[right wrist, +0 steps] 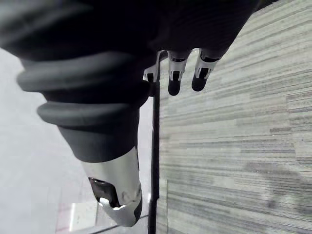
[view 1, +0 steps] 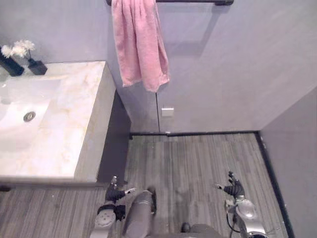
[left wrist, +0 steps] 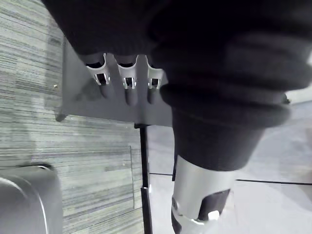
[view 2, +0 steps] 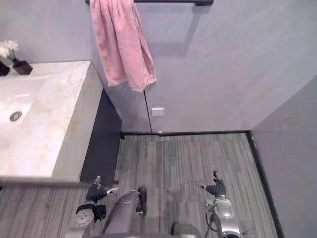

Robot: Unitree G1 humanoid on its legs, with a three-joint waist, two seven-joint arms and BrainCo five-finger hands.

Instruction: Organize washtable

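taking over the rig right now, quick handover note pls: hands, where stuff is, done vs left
Left hand: open, holding nothing, low over the floor beside the washtable.
Right hand: open, holding nothing, low over the floor.
Things: two dark vases with white flowers at the counter's back edge; pink towel hangs on the wall rail.
Done: nothing that I can tell.
Left: raise the hands to the towel and tidy it, probably hanging it neatly over the rail.

A bathroom: marble washtable [view 1: 74,129] with sink [view 1: 20,111], pink towel [view 1: 138,44] on rail [view 1: 193,2].
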